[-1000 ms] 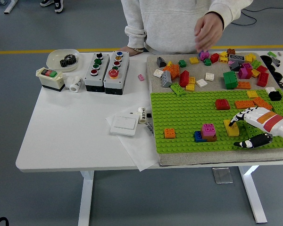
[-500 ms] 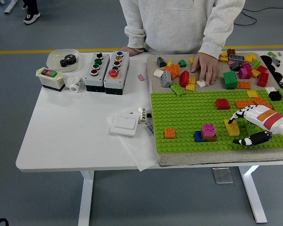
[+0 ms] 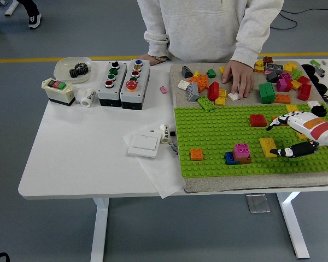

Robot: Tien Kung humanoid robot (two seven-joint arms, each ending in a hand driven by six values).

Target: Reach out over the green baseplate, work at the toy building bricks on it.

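**Right hand off the yellow brick, open and empty**

Right hand (image 3: 291,136) hovers at the right edge of the frame over the green baseplate (image 3: 218,131), fingers spread, holding nothing. White fingers point left toward the red brick (image 3: 257,120); the dark thumb (image 3: 288,151) sits lower, just right of the yellow brick (image 3: 268,147).

Change vs. half a second ago: the fingers were down on the yellow brick, now they are lifted up and back to the right. The brick stays on the plate, lying flat, roughly where it was. I read that as placed and released, or a grasp given up. Can't tell whether the studs are seated.

Left hand not in frame.

Other bricks on the plate:
- orange brick (image 3: 197,154), lower left
- pink brick (image 3: 241,150) on a blue brick (image 3: 230,158), centre bottom
- orange ones partly behind the hand at the right

Person's hand (image 3: 239,77) lies flat among the loose bricks (image 3: 208,87) on the grey mat (image 3: 177,82) above the plate. It arrived there in the last second and hasn't shifted since.

Next, probably: pick another brick. Hand is clear to move.
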